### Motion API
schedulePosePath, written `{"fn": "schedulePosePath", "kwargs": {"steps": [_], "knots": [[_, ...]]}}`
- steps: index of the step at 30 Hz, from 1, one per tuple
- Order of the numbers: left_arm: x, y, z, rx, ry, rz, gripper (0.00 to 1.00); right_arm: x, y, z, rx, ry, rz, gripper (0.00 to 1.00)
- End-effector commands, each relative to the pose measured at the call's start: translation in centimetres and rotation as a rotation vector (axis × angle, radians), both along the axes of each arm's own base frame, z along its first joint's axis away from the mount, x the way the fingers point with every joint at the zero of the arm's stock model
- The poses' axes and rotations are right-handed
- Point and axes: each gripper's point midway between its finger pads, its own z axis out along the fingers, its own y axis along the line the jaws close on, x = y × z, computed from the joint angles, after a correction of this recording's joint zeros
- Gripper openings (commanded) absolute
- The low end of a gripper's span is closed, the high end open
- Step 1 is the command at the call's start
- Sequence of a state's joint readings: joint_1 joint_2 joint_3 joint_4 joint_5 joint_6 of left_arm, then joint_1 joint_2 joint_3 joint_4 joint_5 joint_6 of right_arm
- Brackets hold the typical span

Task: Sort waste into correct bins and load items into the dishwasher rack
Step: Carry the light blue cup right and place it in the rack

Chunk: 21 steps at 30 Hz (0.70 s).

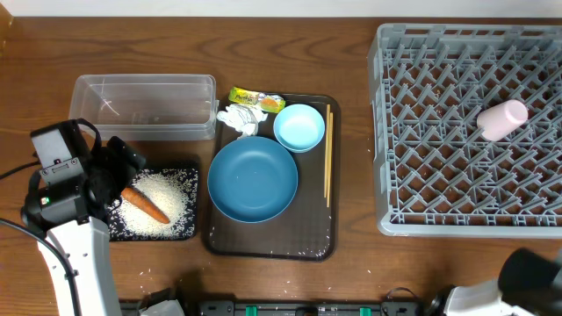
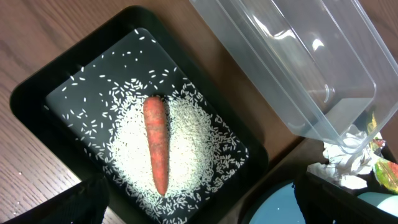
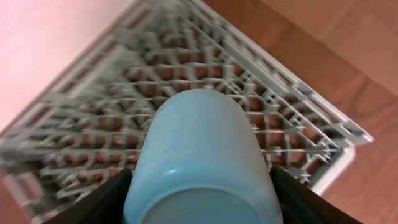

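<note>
Left gripper: jaws spread wide, holding nothing, hanging over the black tray. The carrot lies on a bed of rice grains in that tray. It runs lengthwise between the two fingers and touches neither. The clear tub stands just beside the tray.

Tissue and snack wrapper lie side by side at the far-left corner of the brown serving tray, near the tub. The dark-blue bowl and chopsticks are on the same tray.

Right gripper: jaws clamped on the light-blue cup, a finger on each side, base toward the wrist camera. The dishwasher rack is blurred beyond it. The pink cup lies on its side in the rack.
</note>
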State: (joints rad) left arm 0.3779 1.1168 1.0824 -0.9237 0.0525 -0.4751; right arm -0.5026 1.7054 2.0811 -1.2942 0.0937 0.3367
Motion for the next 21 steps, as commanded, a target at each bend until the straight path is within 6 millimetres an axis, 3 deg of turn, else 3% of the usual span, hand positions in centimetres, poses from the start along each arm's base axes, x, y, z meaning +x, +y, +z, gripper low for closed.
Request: {"fn": "schedulePosePath", "kwargs": {"steps": [1,7,11,18,21], "knots": [[0.0,0.4,0.4,0.01,-0.004,0.016,0.97,0.2,-2.7,-3.8,0.059,0.074,-0.056,0.64],[0.0,0.4,0.4,0.01,-0.004,0.016,0.97,0.2,-6.9,-8.2,0.098,0.146,-0.121,0.66],[0.0,0.4,0.4,0.01,-0.004,0.016,0.97,0.2,-8.6,-10.9,0.131,0.185,-0.149,0.66],[0.0,0.4,0.4,0.01,-0.004,0.016,0.97,0.4,-9.0,-14.4,0.208,0.238,-0.147,0.68],[0.0,0.4,0.4,0.01,-0.004,0.016,0.96,0.3,-8.8,-14.9,0.222,0.252,-0.146,0.79]]}}
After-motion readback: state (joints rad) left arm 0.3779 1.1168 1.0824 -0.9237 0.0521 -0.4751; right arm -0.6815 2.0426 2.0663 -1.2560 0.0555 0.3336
